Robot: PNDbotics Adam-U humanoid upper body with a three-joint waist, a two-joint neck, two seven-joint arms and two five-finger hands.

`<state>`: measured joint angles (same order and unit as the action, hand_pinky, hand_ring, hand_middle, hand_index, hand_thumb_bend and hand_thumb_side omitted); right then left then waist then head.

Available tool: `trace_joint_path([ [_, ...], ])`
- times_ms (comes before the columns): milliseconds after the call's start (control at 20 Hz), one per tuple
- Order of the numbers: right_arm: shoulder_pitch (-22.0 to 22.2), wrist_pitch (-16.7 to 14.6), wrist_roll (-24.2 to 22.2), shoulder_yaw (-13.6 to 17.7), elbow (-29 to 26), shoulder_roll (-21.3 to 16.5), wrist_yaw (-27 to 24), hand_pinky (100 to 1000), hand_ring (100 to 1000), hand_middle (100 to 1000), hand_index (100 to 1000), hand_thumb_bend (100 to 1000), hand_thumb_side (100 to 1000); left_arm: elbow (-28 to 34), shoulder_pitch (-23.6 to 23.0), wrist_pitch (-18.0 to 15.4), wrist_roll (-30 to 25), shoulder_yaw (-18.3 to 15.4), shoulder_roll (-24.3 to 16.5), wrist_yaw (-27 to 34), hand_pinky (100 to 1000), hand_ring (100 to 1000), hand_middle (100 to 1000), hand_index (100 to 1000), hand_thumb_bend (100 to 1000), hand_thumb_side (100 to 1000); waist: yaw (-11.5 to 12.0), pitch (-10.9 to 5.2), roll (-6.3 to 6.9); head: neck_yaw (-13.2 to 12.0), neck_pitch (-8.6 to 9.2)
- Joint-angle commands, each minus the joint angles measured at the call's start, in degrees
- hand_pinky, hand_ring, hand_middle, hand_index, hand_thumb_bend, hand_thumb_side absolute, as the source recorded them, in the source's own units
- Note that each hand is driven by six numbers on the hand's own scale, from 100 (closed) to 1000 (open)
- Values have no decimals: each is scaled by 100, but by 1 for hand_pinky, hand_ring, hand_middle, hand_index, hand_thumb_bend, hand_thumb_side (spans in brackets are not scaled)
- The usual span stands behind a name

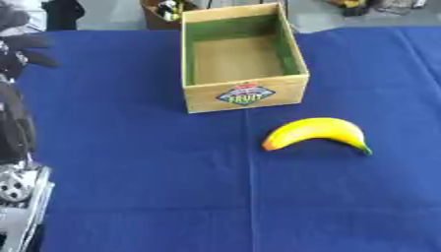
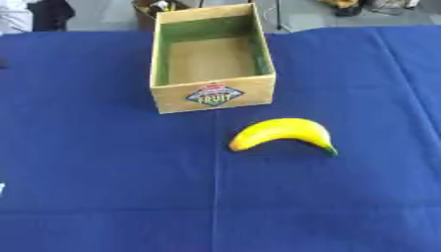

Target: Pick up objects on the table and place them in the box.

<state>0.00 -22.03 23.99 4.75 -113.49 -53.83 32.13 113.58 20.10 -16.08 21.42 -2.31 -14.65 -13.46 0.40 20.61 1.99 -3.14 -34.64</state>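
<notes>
In the left eye view, the left hand [image 1: 21, 47] hung dark at the upper left edge; its fingers could not be read. The banana [image 1: 316, 133] lay on the blue desk [image 1: 129, 162], near the empty fruit box [image 1: 244, 93].

The right eye view showed no hand. Pickup had not begun; a reach to the banana seemed next.

Ahead of me the box [image 1: 244, 59] stands open on the worktop [image 1: 155, 162], which is covered in a blue cloth. Its inner walls are green, its floor bare brown, and a label reading FRUIT faces me on its near side. Nothing lies inside it. The banana [image 1: 316, 132] lies on the cloth nearer to me and a little to the right of the box, apart from it, arched upward, its green tip pointing right. My left arm [image 1: 17, 147] rises along the left edge, black with silver lower down; my left hand [image 1: 21, 47] shows dark and blurred near the upper left corner.
</notes>
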Motion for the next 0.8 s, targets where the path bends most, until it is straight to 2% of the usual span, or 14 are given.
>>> trace_joint_path([
  [50, -151, 237, -387, 14, -110, -501, -172, 737, 731, 688, 820, 232, 991, 101, 40, -3, -40, 33, -141, 37, 474, 604, 685, 803, 100, 1000, 8, -130, -30, 31, 59],
  [500, -609, 845, -1641, -99, -110, -981, -287, 756, 765, 742, 846, 254, 969, 101, 36, 4, -100, 76, -148, 83, 473, 605, 687, 801, 100, 1000, 49, -151, -62, 94, 83],
  [550, -662, 901, -1765, -124, -110, -1023, -271, 758, 769, 747, 849, 237, 939, 101, 37, 4, -106, 81, -151, 87, 473, 605, 687, 802, 100, 1000, 53, -152, -64, 102, 83],
  [600, -710, 957, -1885, -154, -110, -1067, -258, 759, 772, 751, 850, 242, 969, 101, 38, 4, -113, 86, -154, 92, 473, 605, 687, 801, 100, 1000, 57, -153, -69, 110, 82],
  [800, -925, 1159, -2242, -289, -110, -1195, -257, 762, 776, 758, 855, 234, 967, 101, 55, 5, -149, 117, -146, 121, 473, 605, 688, 801, 100, 1000, 80, -158, -87, 142, 78],
])
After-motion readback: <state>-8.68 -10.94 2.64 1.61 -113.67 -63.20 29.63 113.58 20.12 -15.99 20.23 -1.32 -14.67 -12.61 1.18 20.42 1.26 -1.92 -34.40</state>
